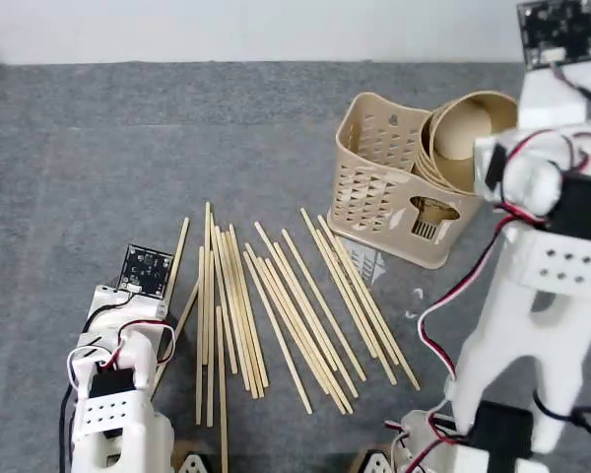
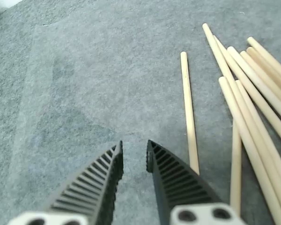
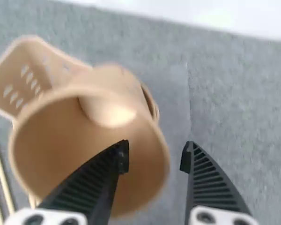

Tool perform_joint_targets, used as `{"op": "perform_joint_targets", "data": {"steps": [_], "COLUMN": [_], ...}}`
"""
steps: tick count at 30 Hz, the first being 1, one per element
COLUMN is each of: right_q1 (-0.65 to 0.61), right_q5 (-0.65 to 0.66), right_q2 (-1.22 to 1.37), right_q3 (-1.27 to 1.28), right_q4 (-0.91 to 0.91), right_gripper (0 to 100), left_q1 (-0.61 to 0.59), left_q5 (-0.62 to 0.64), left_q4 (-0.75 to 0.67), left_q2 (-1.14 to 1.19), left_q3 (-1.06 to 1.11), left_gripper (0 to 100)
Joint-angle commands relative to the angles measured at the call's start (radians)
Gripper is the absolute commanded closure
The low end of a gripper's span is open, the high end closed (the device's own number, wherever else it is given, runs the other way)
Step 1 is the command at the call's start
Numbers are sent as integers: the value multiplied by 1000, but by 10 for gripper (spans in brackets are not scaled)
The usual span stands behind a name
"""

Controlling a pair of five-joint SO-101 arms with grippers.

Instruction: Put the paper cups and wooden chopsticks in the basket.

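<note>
TABLETOP SORT: The right pincer (image 3: 155, 157) stands partly open at the mouth of a paper cup (image 3: 84, 154). 1 ribbed finger (image 3: 107, 180) crosses the cup's opening and the other sits outside the rim, with a strip of grey cloth (image 3: 234, 93) showing between that finger and the cup wall. The cup lies tipped toward the pincer, nested with others in the beige basket (image 3: 33, 75) just beyond it.

The left pincer (image 2: 134, 151) hangs low over the cloth with its jaws a narrow gap apart and nothing between them. A single chopstick (image 2: 188, 108) lies just beside 1 of its fingers, and the main scatter of wooden chopsticks (image 1: 276, 305) fans out farther to that side, between the 2 arms. Markings on the circuit board (image 1: 146, 271) atop the left arm are too small to read.
</note>
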Motion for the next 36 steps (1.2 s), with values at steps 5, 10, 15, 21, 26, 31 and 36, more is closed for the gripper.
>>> {"op": "perform_joint_targets", "data": {"steps": [5, 10, 15, 21, 26, 31, 36], "right_q1": [-53, -53, -53, -64, -117, -191, -260], "right_q5": [0, 0, 0, 0, 2, 71, 78], "right_q2": [77, 157, 197, 82, -36, -107, -153], "right_q3": [-6, -6, -6, -9, -9, -8, 29], "right_q4": [-282, -369, -360, -217, -27, 159, 272], "right_gripper": [798, 798, 798, 798, 798, 798, 798], "left_q1": [0, 0, 0, 0, 0, 0, 0], "left_q5": [3, 3, 3, 3, 3, 3, 3], "left_q4": [-20, -20, -20, -20, -20, -20, -20], "left_q2": [0, 0, 0, 0, 0, 0, 0], "left_q3": [-8, -8, -8, -8, -8, -8, -8], "left_gripper": [912, 912, 912, 912, 912, 912, 912]}}
